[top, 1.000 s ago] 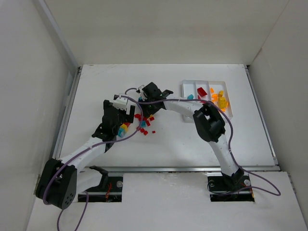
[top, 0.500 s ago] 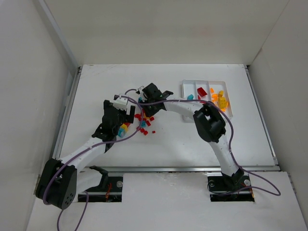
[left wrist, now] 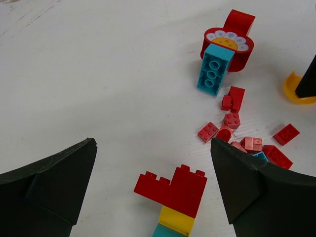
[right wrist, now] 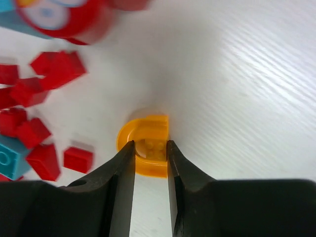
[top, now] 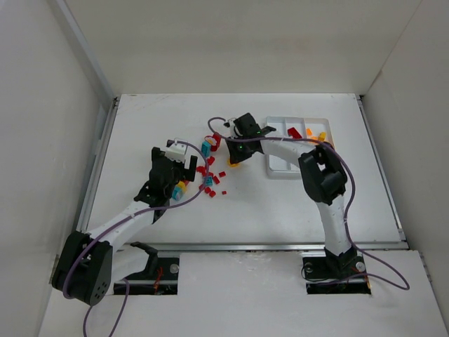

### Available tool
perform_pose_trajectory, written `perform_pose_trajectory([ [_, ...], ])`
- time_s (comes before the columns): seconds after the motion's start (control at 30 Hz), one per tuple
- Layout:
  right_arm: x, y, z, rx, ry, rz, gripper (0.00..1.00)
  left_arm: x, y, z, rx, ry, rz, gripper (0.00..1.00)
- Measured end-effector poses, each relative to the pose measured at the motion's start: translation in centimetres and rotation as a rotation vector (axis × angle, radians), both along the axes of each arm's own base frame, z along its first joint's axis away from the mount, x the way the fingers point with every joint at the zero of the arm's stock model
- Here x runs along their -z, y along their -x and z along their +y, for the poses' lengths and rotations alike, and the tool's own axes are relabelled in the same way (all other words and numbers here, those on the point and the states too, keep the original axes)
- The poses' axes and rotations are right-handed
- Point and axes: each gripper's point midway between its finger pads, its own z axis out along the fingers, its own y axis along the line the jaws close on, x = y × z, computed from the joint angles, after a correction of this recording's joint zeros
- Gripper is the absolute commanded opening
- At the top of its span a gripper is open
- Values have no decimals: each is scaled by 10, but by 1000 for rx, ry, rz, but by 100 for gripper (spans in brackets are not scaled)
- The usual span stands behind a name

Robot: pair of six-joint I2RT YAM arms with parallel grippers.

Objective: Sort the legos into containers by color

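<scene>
My right gripper [right wrist: 149, 145] is shut on an orange curved lego [right wrist: 146, 148] at the table surface, seen from above as the orange lego [top: 234, 164] just left of the white tray of containers [top: 295, 119]. The tray holds a red lego [top: 292, 131] in its middle compartment and orange legos [top: 322, 135] on its right. My left gripper [left wrist: 153, 143] hangs open over a red-yellow-teal stack [left wrist: 174, 190], touching nothing. A teal brick [left wrist: 213, 74] leans on a red flower piece [left wrist: 232, 42]. Small red legos [left wrist: 232, 121] lie scattered between.
White walls enclose the table on the left, back and right. The right arm's forearm [top: 280, 149] stretches across the tray's left part. A loose teal brick [top: 208, 182] lies among small red legos [top: 214, 175] mid-table.
My right gripper has closed on the orange curved lego and moved right, away from the pile toward the tray. The flower piece with the teal brick now shows. The left arm stayed still.
</scene>
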Motion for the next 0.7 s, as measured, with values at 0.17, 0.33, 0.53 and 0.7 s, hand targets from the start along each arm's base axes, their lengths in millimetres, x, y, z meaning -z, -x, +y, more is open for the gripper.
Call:
perform_pose_trajectory([
  [0.17,-6,-16,-31,79,-25,11,0,0,0,-1,7,2,1,100],
  [0.33,-12,-25,-44,112,-50,10,0,0,0,-2,11,0,1,100],
  [0.53,-52,-39,-80,200,-114,-40,0,0,0,-2,12,-2,1,100],
  [0.7,-125,-76,-179,437,-151,-213,0,0,0,-2,13,-3,1,100],
])
